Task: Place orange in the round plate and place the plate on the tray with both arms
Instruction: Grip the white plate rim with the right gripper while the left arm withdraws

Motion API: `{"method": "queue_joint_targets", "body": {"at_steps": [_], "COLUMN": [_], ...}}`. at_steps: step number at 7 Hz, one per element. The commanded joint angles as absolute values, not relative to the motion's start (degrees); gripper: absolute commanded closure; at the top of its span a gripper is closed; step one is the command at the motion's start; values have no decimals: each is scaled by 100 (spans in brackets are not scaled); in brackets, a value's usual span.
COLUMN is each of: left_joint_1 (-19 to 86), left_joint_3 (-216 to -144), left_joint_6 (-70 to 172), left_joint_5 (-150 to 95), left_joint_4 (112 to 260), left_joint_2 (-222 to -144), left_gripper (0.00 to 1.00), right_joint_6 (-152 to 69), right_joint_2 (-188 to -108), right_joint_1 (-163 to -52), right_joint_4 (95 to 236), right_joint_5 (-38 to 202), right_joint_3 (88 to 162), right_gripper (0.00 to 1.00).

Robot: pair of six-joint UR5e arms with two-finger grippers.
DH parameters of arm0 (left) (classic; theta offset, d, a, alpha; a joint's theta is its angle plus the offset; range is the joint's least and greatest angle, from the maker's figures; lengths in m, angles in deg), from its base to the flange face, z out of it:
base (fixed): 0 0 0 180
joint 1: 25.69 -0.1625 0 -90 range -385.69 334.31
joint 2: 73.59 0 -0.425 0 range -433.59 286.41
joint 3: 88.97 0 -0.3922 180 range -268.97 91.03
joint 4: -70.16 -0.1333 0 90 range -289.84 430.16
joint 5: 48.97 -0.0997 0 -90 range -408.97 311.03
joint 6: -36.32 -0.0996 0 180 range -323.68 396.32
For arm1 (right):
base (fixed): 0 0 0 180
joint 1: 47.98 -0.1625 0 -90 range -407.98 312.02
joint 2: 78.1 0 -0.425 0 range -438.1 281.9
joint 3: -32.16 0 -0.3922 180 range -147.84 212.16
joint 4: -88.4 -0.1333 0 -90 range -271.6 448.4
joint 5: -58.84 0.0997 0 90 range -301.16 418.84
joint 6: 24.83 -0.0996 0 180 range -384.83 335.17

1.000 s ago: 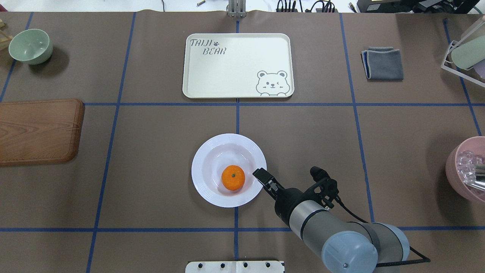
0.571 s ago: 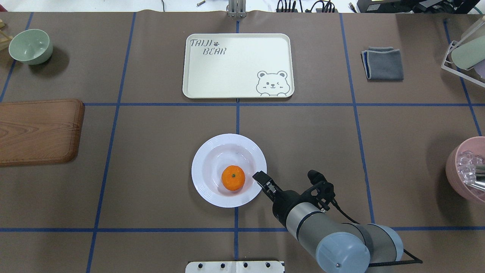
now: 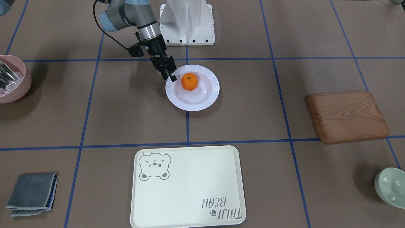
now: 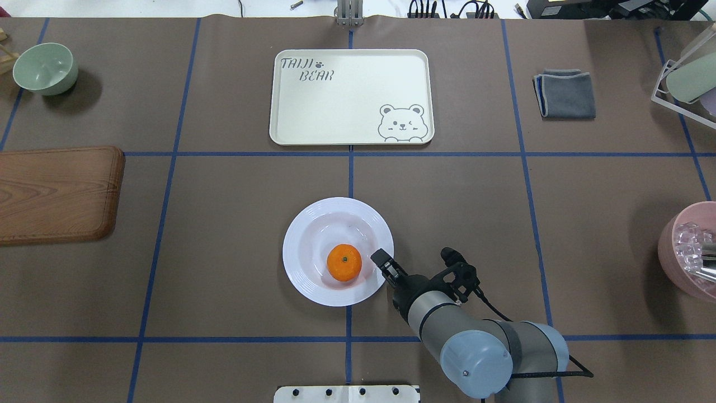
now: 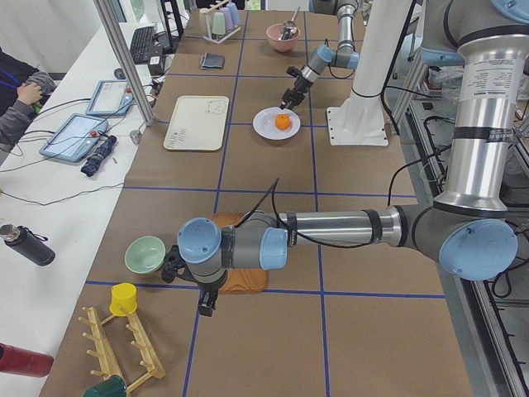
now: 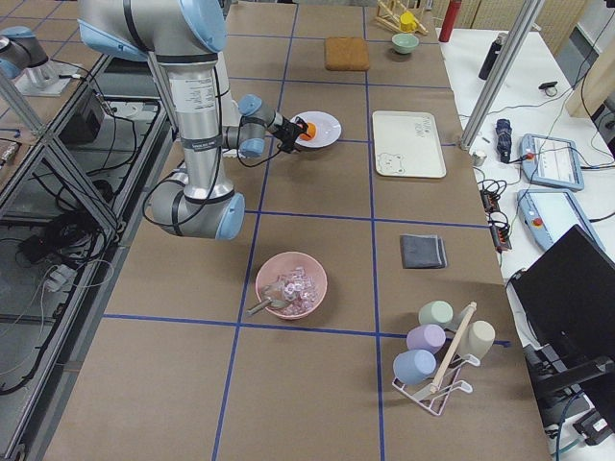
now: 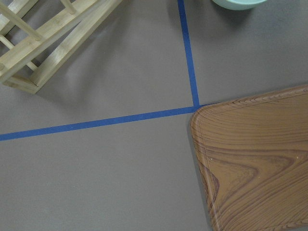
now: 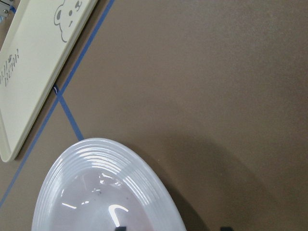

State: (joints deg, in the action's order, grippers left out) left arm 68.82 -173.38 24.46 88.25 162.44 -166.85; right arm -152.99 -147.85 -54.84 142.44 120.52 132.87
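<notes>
Orange point(image 4: 344, 262) sits in the plate point(image 4: 313, 224), tray point(image 4: 347, 95) well apart at 12 o'clock; right gripper point(image 4: 383, 263) spread wide, astride the rim at 4 o'clock; left gripper point(image 5: 206, 308), can't tell

Bare brown table runs from the round plate point(image 4: 305, 280) to the tray point(image 4: 347, 101): a wide lane, tray floor bare too. Plate's rim on the robot's left and far side stands free to approach. Right side taken: right gripper point(image 3: 169, 77) at that rim, jaws apart, seemingly astride it. Orange point(image 4: 344, 262) lies in the well just beside it. Wooden board point(image 4: 56, 193) and grey cloth point(image 4: 566, 94) well aside
</notes>
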Motion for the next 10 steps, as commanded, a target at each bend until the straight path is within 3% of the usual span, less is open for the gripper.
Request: {"method": "queue_joint_targets", "body": {"at_steps": [1, 2, 3, 10], "left_joint_1": [6915, 6915, 6915, 6924], "left_joint_3": [-17344, -17344, -17344, -17467], "left_joint_6": [2445, 2445, 2445, 2516], "left_joint_5": [8831, 8831, 8831, 8796], "left_joint_4": [16244, 16253, 16253, 16262], "left_joint_2": [-16685, -16676, -16676, -16632], "left_gripper": [2, 2, 2, 2], "right_joint_6": [-15333, -15411, -15543, -15474], "right_joint_2": [-14544, -14499, -14507, -14507], "right_joint_1": [-5545, -5571, -5571, -5782], "right_joint_4": [14245, 14245, 14236, 13568], "right_joint_5": [12046, 12045, 12037, 10703], "right_joint_3": [13009, 12989, 12963, 12989], "right_gripper": [49, 81, 100, 100]}}
